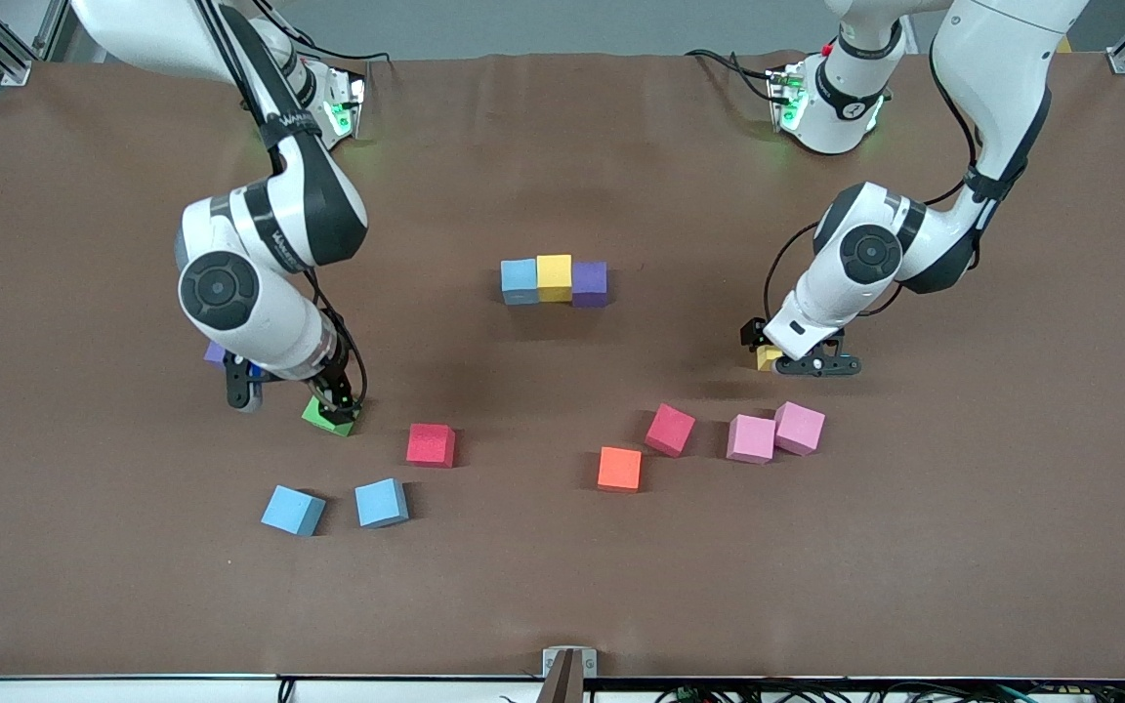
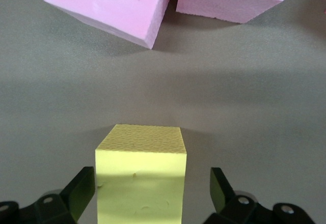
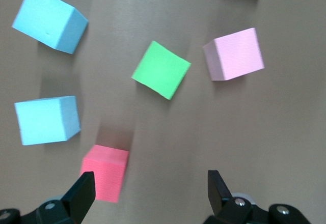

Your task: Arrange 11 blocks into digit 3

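Left wrist view: left gripper (image 2: 147,191), jaws spread, straddles a yellow block (image 2: 140,175) without pinching; two pink blocks (image 2: 114,5) close by.
Right wrist view: right gripper (image 3: 147,193), jaws spread, above green block (image 3: 161,70).
Front view: blue-yellow-purple row (image 1: 554,280) mid-table.
Writing: none legible.
Room: bare table (image 1: 963,547) toward camera.

Blocks (image 1: 554,271): matte foam, finely pitted, dented on pink (image 2: 114,5). Tabletop (image 1: 963,547): brown, matte, cloth-like. Arm shells (image 1: 260,244): glossy white plastic, black joints. Fingertips (image 2: 81,191): black, dull plastic.

Yellow block (image 2: 140,178) between open gripper (image 2: 153,193) fingers
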Robot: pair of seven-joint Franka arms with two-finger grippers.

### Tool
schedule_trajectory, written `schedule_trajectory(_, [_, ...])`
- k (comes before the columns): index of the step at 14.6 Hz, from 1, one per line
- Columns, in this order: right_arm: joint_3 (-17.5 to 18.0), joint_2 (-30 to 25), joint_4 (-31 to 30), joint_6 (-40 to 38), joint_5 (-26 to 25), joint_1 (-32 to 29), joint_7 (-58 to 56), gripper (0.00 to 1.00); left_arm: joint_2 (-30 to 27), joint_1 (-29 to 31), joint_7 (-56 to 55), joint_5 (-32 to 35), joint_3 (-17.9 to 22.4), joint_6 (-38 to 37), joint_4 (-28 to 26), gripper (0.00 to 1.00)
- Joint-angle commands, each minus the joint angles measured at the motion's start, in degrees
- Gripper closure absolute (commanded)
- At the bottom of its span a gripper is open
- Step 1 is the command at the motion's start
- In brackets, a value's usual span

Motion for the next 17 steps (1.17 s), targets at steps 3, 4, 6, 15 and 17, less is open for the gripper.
schedule_trajectory(3, [1.0, 11.44, 11.87, -0.64, -1.1, -0.11, 5.5, 0.0, 0.88, 0.2, 0.93, -0.21, -0.26, -0.26, 0.75, 0.21])
schedule_trajectory(4, [1.0, 13.55, 13.63, -0.46, -1.1, -0.11, 8.57, 0.0, 0.97, 0.2, 0.84, -0.21, -0.26, -0.35, 0.66, 0.34])
schedule_trajectory(6, [1.09, 16.02, 14.79, 3.82, -0.84, 0.24, 13.84, 0.0, 0.79, 0.38, 1.01, -0.21, -0.26, -1.75, 0.75, 0.5])
schedule_trajectory(15, [1.27, 20.07, 14.71, 7.8, -0.48, 2.7, 18.79, 0.0, -2.28, 0.99, 0.4, 1.82, -0.69, -14.39, 7.16, 0.65])
schedule_trajectory(17, [1.27, 20.68, 14.71, 7.98, -0.57, 3.49, 18.79, 0.0, -2.9, 0.99, 0.83, 1.82, -0.79, -16.95, 9.44, 0.67])
